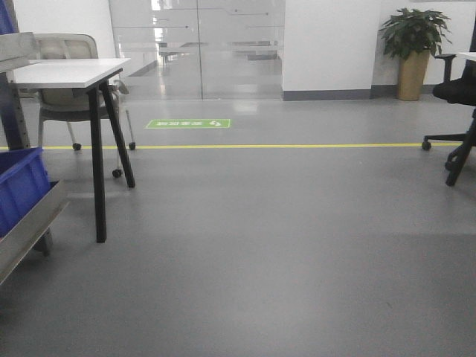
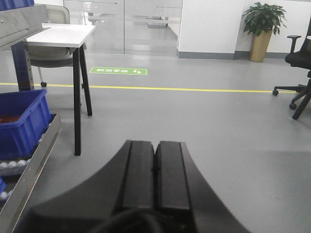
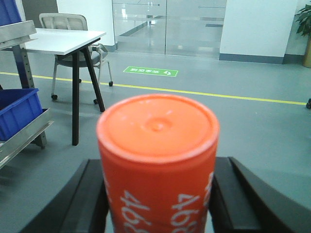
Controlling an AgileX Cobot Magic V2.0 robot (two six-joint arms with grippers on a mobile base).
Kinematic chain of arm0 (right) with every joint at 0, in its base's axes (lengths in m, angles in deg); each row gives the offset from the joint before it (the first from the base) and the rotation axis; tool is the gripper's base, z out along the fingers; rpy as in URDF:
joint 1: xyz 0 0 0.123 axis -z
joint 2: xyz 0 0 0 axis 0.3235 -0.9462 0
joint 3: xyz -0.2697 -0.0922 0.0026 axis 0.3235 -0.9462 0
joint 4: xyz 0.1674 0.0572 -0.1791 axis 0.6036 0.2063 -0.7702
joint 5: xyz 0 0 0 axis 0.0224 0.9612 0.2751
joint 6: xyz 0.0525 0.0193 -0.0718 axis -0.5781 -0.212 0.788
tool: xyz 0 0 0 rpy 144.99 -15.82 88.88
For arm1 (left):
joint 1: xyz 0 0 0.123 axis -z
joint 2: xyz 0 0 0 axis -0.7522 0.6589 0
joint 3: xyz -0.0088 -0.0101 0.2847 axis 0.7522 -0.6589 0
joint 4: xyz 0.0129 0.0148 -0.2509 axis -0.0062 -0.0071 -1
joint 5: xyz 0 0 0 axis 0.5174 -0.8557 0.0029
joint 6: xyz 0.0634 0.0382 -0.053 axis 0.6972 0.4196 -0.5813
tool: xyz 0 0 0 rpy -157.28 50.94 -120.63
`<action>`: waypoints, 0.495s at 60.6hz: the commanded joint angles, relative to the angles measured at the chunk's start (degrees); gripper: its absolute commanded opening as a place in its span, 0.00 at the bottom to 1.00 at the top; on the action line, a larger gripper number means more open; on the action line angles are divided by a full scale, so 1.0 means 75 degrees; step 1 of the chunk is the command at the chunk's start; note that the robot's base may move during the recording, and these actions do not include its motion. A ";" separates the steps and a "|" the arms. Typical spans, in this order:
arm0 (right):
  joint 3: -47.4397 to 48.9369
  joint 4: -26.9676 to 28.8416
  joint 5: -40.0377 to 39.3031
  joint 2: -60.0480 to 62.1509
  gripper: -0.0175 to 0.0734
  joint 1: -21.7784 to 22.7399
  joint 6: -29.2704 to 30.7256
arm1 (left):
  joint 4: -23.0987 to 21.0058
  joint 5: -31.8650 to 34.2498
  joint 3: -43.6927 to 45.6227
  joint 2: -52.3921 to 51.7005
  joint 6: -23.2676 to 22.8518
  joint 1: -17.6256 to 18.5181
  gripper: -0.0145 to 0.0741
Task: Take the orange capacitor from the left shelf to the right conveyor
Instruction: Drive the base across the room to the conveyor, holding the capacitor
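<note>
Two grippers are seen. The orange capacitor [image 3: 158,160] is clamped by the right gripper [image 3: 160,196] at lower centre, likely for transport; the left gripper [image 2: 155,170] is pressed closed, empty.

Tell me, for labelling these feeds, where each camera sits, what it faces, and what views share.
Front view: low on the robot, facing forward across floor to glass doors; no robot parts.
Left wrist: on left arm, looking forward over the left gripper, fingers shut, empty.
Right wrist: on right arm, looking forward past the right gripper holding the orange capacitor.
Shared: all show the white table, green floor sign, yellow line.
</note>
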 commanded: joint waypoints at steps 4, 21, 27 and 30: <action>0.0199 -0.0072 -0.0704 -0.0108 0.26 -0.0017 0.0052 | -0.0027 0.0681 0.0035 -0.0074 -0.0013 0.0019 0.02; 0.0199 -0.0072 -0.0704 -0.0108 0.26 -0.0017 0.0052 | -0.0027 0.0681 0.0035 -0.0074 -0.0013 0.0019 0.02; 0.0199 -0.0072 -0.0711 -0.0108 0.26 -0.0017 0.0052 | -0.0027 0.0681 0.0035 -0.0074 -0.0013 0.0019 0.02; 0.0199 -0.0072 -0.0711 -0.0108 0.26 -0.0017 0.0052 | -0.0027 0.0681 0.0035 -0.0074 -0.0013 0.0019 0.02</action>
